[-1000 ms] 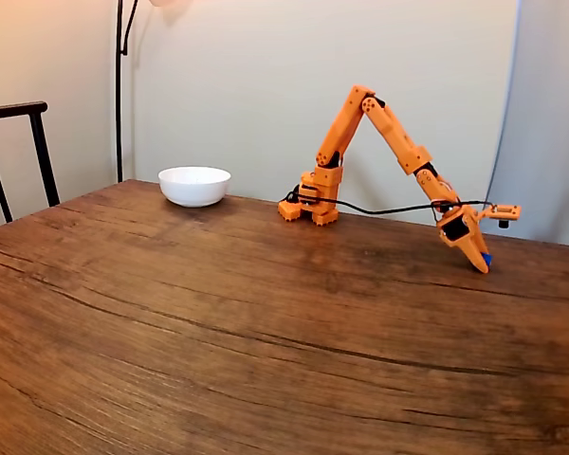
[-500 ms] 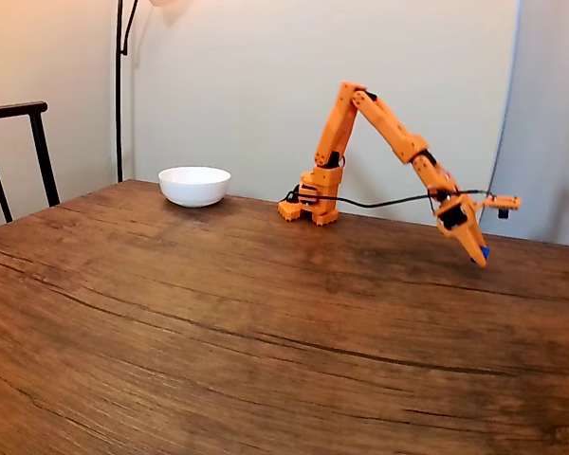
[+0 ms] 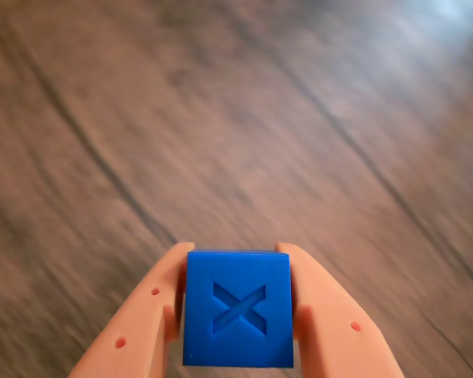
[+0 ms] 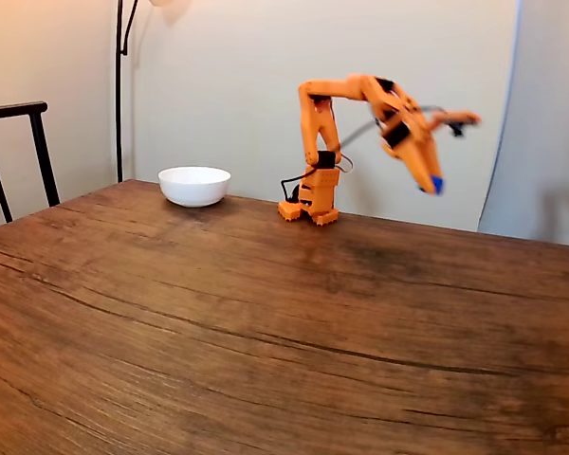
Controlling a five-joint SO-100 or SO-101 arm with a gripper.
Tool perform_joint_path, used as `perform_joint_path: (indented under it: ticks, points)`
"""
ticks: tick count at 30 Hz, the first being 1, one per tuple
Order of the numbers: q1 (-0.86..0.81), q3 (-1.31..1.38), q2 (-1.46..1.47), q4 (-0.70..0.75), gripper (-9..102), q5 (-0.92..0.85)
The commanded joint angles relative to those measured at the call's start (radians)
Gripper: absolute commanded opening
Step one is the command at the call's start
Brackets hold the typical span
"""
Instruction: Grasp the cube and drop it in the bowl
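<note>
The blue cube point(image 3: 238, 319) sits clamped between my two orange fingers point(image 3: 142, 331) in the wrist view; its facing side carries a recessed X. My gripper point(image 3: 238, 260) is shut on it. In the fixed view my gripper point(image 4: 434, 186) hangs high above the table at the right, tip pointing down, with the blue cube point(image 4: 437, 184) at its end. The white bowl point(image 4: 194, 185) stands on the table at the back left, well to the left of my arm's base point(image 4: 309, 209) and far from the gripper.
A dark chair back point(image 4: 19, 152) rises at the table's left edge and a lamp pole point(image 4: 119, 85) stands behind the bowl. The wooden table point(image 4: 266, 322) spreads wide in front of my arm. A wall lies close behind.
My arm has lifted from near the tabletop at the right to well above it and folded back toward its base, carrying the cube up and leftward.
</note>
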State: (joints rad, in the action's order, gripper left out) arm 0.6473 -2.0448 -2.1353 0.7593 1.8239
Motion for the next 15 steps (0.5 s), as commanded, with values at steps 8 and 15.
perform_joint_path:
  ticks: [8, 15]
  points:
    - [-0.328, 0.025, -0.229, 0.126, 8, 0.025]
    - [-0.561, 0.026, -0.311, 0.153, 8, 0.026]
